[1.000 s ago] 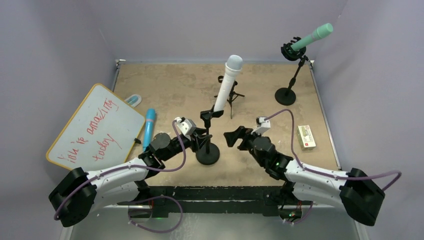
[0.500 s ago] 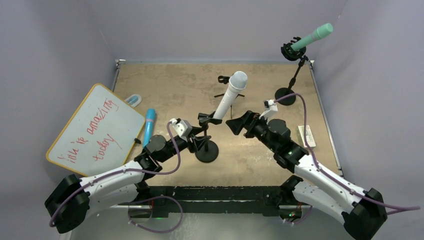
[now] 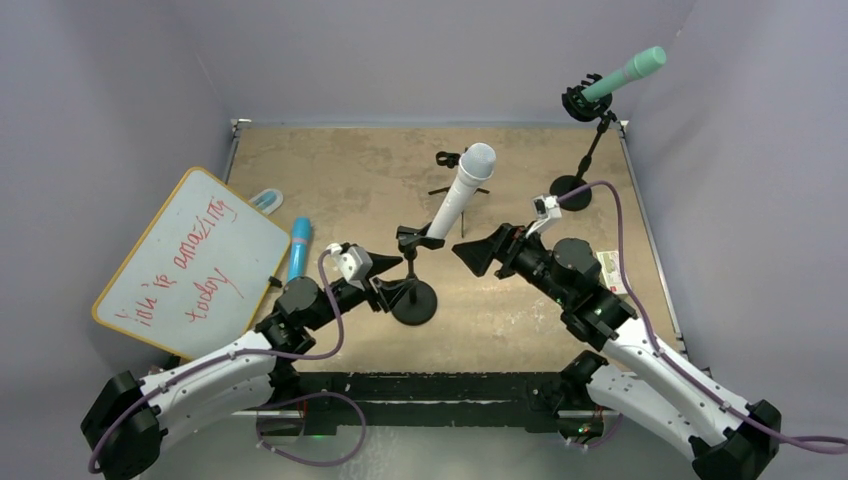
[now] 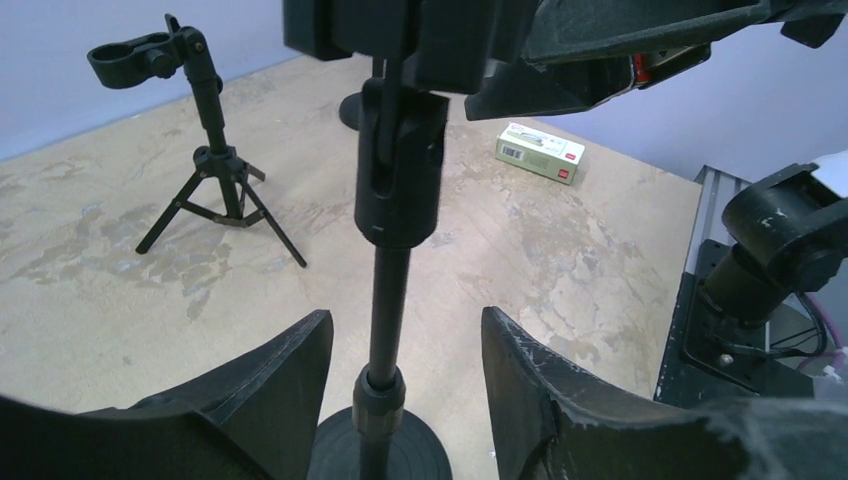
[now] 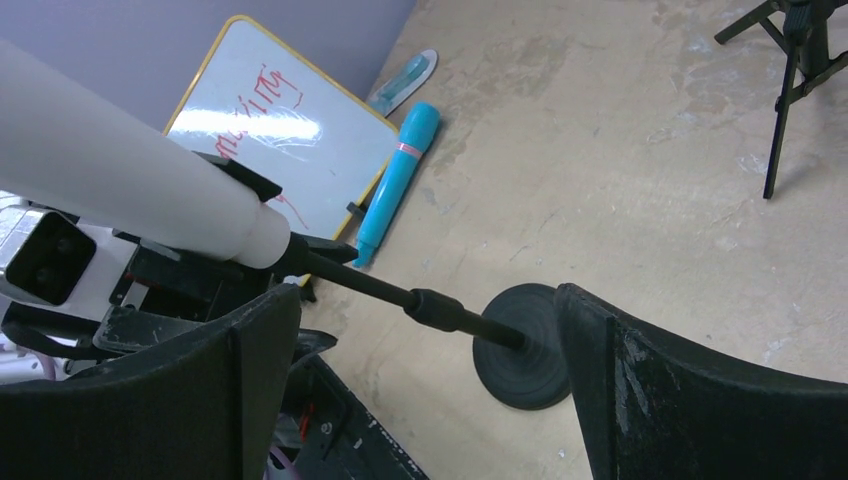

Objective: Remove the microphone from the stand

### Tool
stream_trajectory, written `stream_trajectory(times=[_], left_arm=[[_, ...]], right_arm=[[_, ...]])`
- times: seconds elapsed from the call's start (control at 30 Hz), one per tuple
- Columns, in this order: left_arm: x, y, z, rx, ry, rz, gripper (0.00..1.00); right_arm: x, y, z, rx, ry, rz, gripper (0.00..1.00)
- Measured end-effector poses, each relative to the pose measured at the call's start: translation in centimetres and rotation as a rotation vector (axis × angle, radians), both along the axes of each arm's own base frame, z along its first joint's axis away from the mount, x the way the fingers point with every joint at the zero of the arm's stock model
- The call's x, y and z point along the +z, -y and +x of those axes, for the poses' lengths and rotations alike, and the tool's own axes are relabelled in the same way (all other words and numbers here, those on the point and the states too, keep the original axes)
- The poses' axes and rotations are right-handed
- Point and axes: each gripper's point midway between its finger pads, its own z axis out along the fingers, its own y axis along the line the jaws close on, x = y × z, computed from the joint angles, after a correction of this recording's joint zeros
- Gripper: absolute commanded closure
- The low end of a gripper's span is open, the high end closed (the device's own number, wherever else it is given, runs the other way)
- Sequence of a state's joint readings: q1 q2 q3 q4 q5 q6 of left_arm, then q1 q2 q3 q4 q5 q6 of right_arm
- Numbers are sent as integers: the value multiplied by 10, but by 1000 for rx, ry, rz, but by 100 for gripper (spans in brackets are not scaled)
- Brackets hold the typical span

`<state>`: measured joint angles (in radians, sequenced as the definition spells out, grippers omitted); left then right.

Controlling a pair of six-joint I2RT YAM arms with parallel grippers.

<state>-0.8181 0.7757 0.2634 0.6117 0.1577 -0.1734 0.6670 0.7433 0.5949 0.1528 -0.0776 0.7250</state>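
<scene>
Sandy tabletop point(image 3: 350, 180), lilac walls. Left gripper point(image 4: 405, 320): jaws spread, straddling the stand point(image 3: 415, 303) pole without touching it. White mic point(image 3: 458, 195) sits tilted in the stand's clip. Right gripper point(image 5: 428, 300), right of the stand, spread wide, empty. Mic probably light, rigid, smooth; grasp mid-barrel above the clip.

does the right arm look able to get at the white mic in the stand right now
Probably yes. The right gripper is open and close beside the white microphone, with nothing between them. The left gripper sits lower, open around the stand pole, clear of the microphone body.
</scene>
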Motion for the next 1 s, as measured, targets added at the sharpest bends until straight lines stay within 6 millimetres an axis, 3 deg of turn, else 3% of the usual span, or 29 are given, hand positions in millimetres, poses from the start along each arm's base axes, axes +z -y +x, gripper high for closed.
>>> stream_trajectory(times=[0.3, 0.5, 0.63, 0.83, 1.0], left_arm=[[23, -4, -10, -35, 66, 17, 31], [47, 0, 12, -49, 116, 73, 29], [48, -5, 29, -58, 120, 92, 29], [37, 8, 21, -174, 107, 110, 29], [45, 12, 19, -200, 131, 102, 32]], right_arm=[[0, 4, -6, 5, 0, -12, 2], [3, 0, -13, 51, 5, -2, 1], [7, 2, -20, 65, 25, 14, 1], [15, 7, -28, 70, 59, 37, 1], [14, 4, -32, 105, 68, 25, 1]])
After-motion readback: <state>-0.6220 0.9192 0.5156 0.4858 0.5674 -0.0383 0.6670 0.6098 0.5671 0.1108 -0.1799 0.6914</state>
